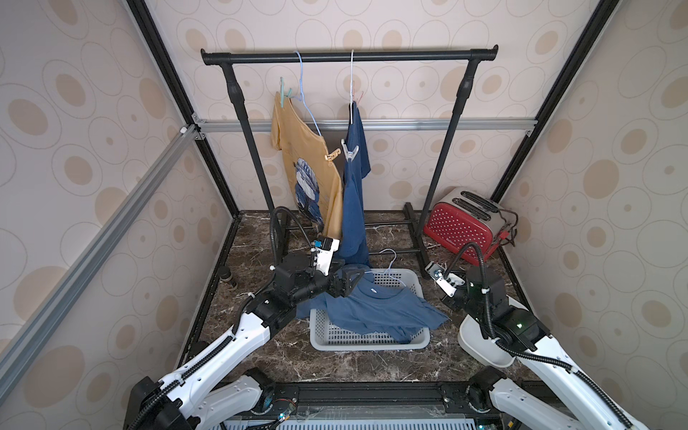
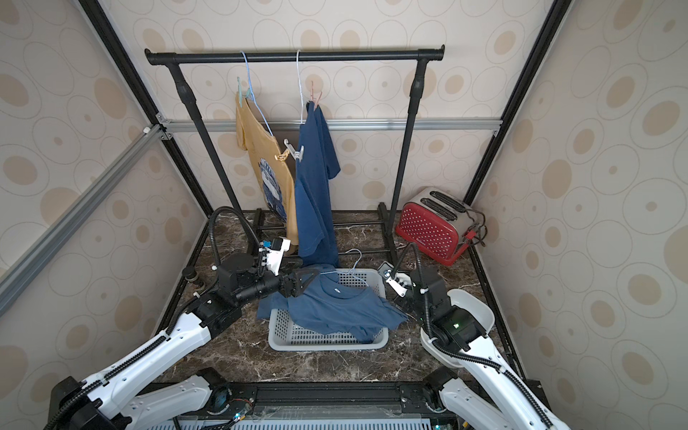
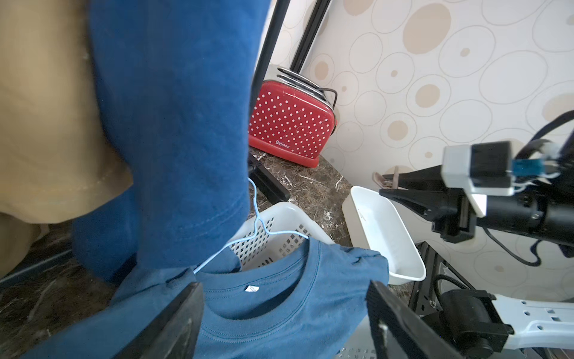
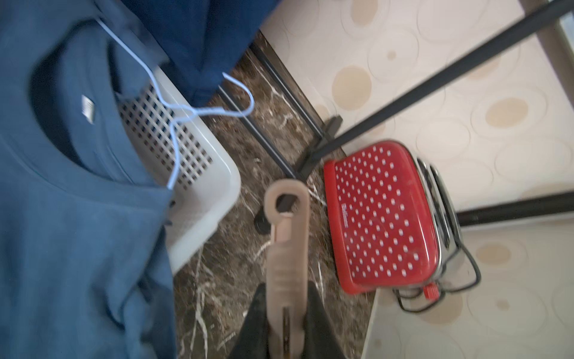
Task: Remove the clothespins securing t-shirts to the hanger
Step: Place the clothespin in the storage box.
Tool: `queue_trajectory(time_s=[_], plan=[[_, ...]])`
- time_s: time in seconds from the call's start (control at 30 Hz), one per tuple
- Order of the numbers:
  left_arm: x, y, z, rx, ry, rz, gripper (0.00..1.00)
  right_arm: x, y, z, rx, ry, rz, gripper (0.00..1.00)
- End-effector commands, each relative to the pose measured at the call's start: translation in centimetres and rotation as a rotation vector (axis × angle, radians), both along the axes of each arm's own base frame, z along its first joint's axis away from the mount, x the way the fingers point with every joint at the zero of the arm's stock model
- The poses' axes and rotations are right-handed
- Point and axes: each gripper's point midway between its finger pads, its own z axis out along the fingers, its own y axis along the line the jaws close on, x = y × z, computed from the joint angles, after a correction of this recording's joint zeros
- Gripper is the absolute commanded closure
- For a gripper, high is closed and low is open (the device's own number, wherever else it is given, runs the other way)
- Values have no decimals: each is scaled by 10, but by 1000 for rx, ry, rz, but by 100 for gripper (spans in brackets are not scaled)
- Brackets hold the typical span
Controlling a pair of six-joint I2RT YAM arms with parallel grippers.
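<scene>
Arguably the nearest risk lies with the right gripper [image 4: 285,314]. It is pinched on one end of a pinkish-tan clothespin [image 4: 287,248], and most of the pin sticks out past the jaws. The white bin [image 3: 382,230] sits by the right edge of the marble tabletop [image 1: 260,353], and the pin hangs near the bin's far end. Whether it is truly above the bin cannot be told. Let go here, it might bounce onto the marble or toward the red toaster [image 1: 461,223] in the far right corner.

The left gripper [image 3: 285,310] hangs with its jaws spread wide and nothing between them. It is just above the collar of the blue t-shirt [image 1: 376,309], which is draped over the basket [image 1: 368,344] at the middle of the tabletop. The shirt's light-blue wire hanger [image 3: 257,217] pokes out over the basket's far rim. A careless rise could snag cloth or wire and drag both out.

Four clothespins are on the rack [image 1: 350,56] along the far edge. A teal one [image 1: 284,93] and a yellow one [image 1: 332,154] hold the mustard t-shirt [image 1: 298,149]. A pink one [image 2: 314,95] and a whitish one [image 1: 350,150] hold the darker blue t-shirt [image 1: 353,208].

Both hangers on the rack tilt steeply, so each shirt likely stays on only by its pins. Freeing an upper pin could let the shirt slide down. A hard tug could swing a hook off the rail.

The pins look small, slim and springy, so they would probably be easy to squeeze off-centre and flick away.
</scene>
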Motion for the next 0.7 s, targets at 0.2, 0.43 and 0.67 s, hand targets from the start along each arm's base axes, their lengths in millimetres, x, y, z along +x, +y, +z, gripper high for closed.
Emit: queue_trajectory(time_s=[0.2,0.43,0.67], plan=[[-11,2,8,2,-123,-38,17,-36,-96,-59,-145,195,-282,97],[-12,0,3,3,-113,-55,17,-54,-136,-118,-149,378,-453,97],[-13,2,3,12,-110,-50,17,-67,-168,-151,-112,588,-585,97]])
